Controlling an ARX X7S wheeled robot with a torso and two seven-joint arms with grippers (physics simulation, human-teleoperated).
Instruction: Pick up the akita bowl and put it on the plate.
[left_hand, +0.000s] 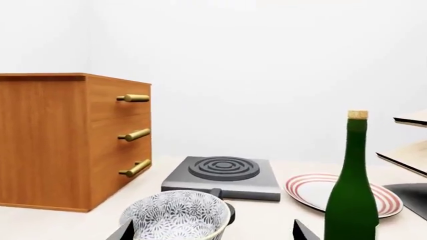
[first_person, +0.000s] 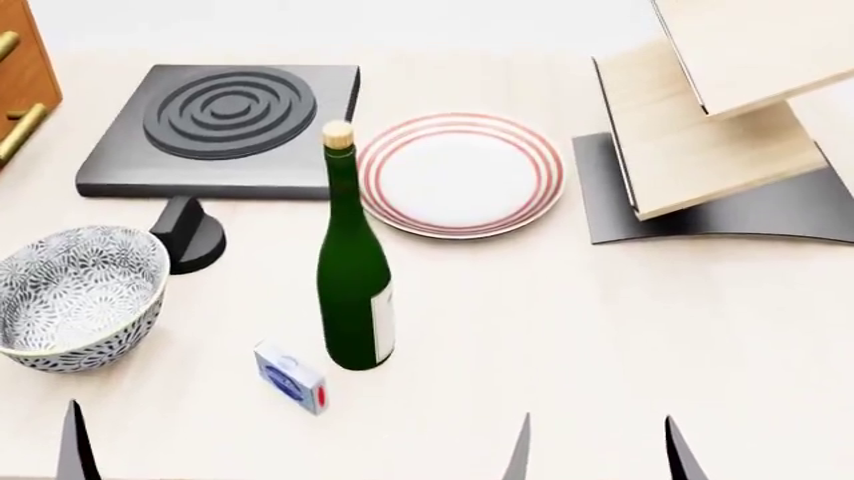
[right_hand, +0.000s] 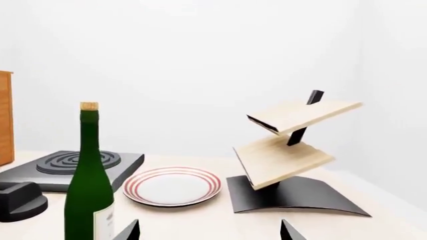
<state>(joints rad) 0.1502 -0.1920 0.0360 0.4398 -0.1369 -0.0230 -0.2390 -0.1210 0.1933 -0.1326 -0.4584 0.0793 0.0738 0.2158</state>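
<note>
The akita bowl (first_person: 76, 296) stands upright at the table's near left, white with a dense dark floral pattern. The plate (first_person: 461, 172), white with red rings, lies further back, past the green bottle (first_person: 354, 285). My left gripper (left_hand: 213, 233) is open just short of the bowl (left_hand: 177, 216), which sits ahead of it, nearer one finger and not held. Only one left fingertip (first_person: 72, 445) shows in the head view. My right gripper (first_person: 599, 455) is open and empty over bare table, facing the gap between the plate (right_hand: 172, 186) and the shelf stand.
A dark square burner (first_person: 224, 125) with its black knob (first_person: 187, 236) lies behind the bowl. A small blue-and-white box (first_person: 290, 377) lies by the bottle. A wooden tiered shelf stand (first_person: 721, 140) is at back right, a wooden drawer cabinet (left_hand: 67, 140) at far left.
</note>
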